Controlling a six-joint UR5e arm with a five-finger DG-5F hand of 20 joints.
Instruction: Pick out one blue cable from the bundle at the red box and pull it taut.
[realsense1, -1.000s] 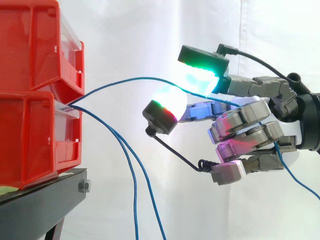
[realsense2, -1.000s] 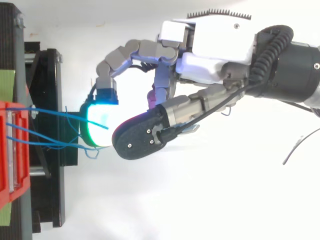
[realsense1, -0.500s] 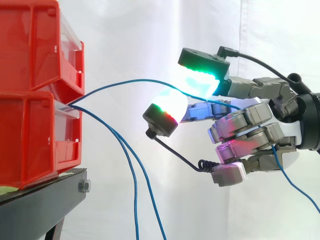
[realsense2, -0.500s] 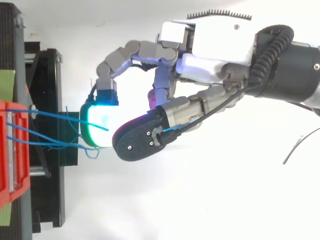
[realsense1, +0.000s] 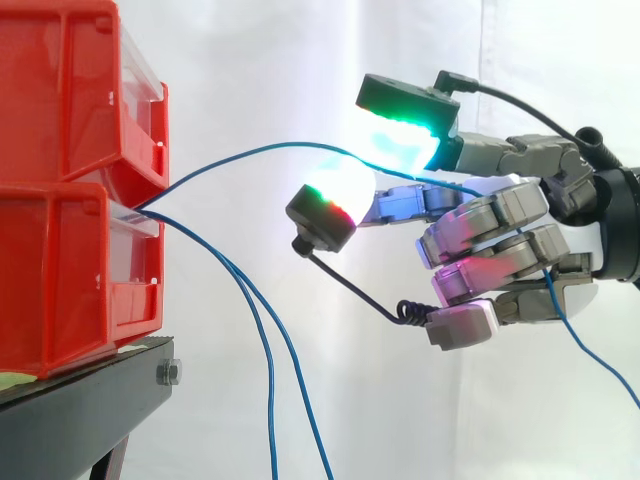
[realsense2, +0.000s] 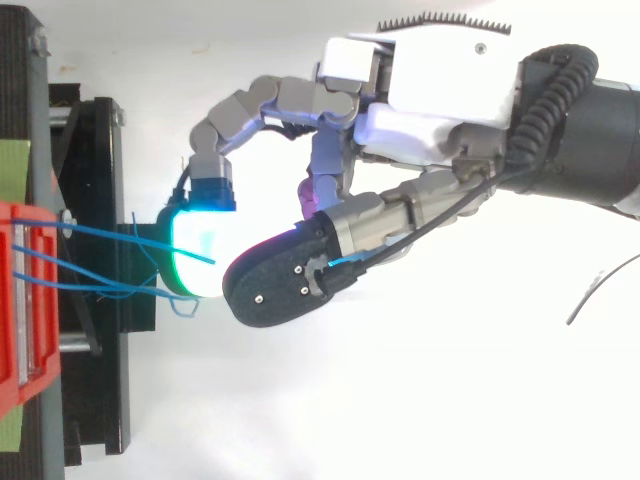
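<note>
Thin blue cable (realsense1: 240, 152) arcs — pinched in curled hand (realsense1: 490, 225).

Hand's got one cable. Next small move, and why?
Probably draw the hand away from the red bins, rightward in the side view. The blue cable it grips arcs upward from the bins, visibly slack, while two other cables hang free.

Bins (realsense1: 70, 200), left edge: plain red, clear front lips. Stand (realsense1: 90, 400), lower left: black. Curtain (realsense1: 300, 60), background: plain white. Blue cable (realsense1: 280, 146), centre: solid blue, as are the hanging cables (realsense1: 271, 400) below it. Hand (realsense1: 500, 215), right: grey and white. Its pads (realsense1: 405, 135) glow green, cyan, white and red, with a magenta tint on the lower fingers.
</note>
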